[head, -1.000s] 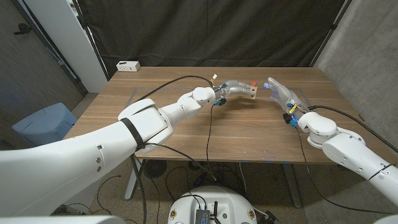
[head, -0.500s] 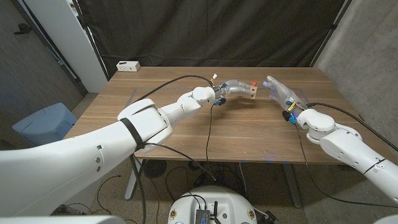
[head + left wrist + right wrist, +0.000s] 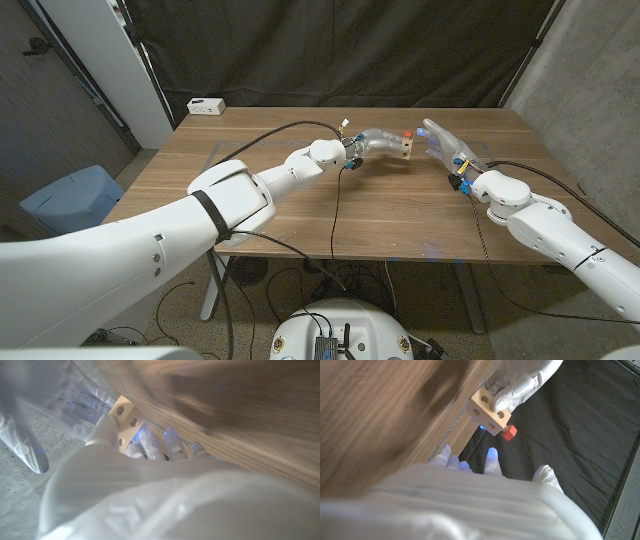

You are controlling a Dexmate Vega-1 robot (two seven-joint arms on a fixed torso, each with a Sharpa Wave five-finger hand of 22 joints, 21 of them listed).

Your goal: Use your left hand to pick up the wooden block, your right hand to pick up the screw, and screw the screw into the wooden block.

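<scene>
Wooden block (image 3: pixel 403 150) in left robot hand (image 3: pixel 378 143)

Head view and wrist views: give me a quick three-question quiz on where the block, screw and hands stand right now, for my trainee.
1. True or false: the left hand holds the wooden block above the table.
2. Where is the red screw? A) lying on the table B) sticking out of the block C) pinched in the right hand
3. Fill in: the right hand is near the block with its fingers ____ and nothing in it.

Key: 1 true; 2 B, its red head shows at one block face; 3 apart, or spread.
</scene>
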